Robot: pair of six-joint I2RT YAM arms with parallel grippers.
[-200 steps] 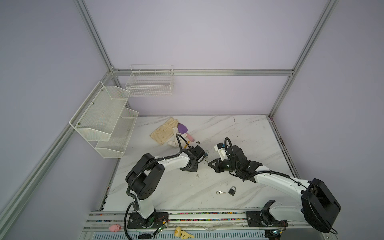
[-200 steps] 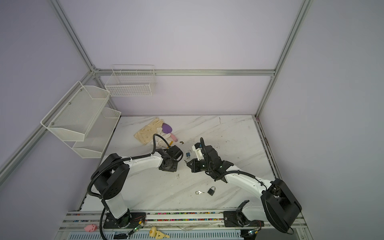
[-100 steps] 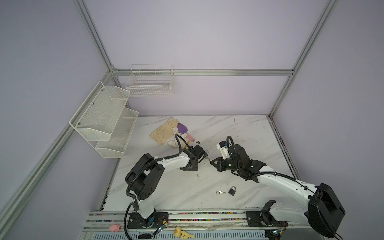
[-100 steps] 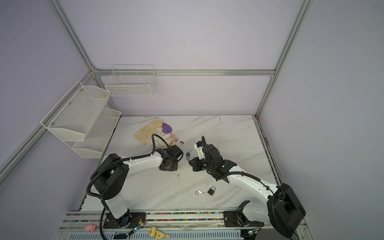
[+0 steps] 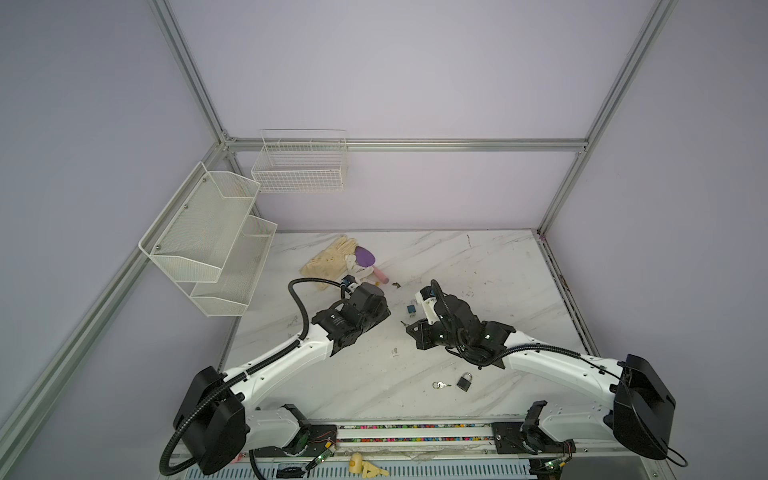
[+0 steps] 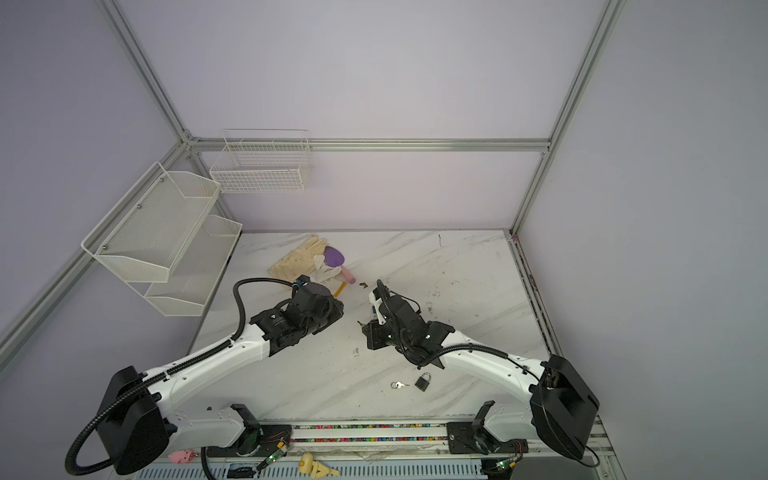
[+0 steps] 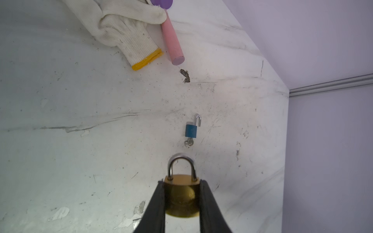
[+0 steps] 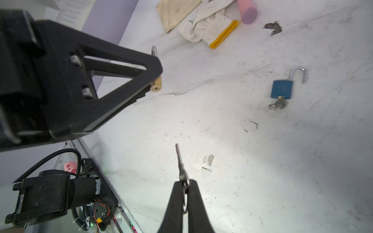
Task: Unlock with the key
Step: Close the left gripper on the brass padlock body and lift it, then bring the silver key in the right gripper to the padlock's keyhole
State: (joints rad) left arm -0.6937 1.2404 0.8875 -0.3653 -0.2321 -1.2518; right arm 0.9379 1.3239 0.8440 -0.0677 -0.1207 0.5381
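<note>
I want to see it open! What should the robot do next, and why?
Probably the right gripper should ease its key toward the brass padlock, whose shackle is closed: the left gripper holds it, and the key is not yet in.

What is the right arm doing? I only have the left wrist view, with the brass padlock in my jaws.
Observer: The right gripper is shut on a key, whose blade sticks out past the jaws.
Operator: Has it reached my padlock?
Observer: Not yet. In the right wrist view the key's tip and the brass padlock are apart, with bare marble showing between them.
Operator: Any lock outside my picture?
Observer: Yes. In both top views a black padlock lies near the front edge of the table, shackle closed, with loose keys beside it.
</note>
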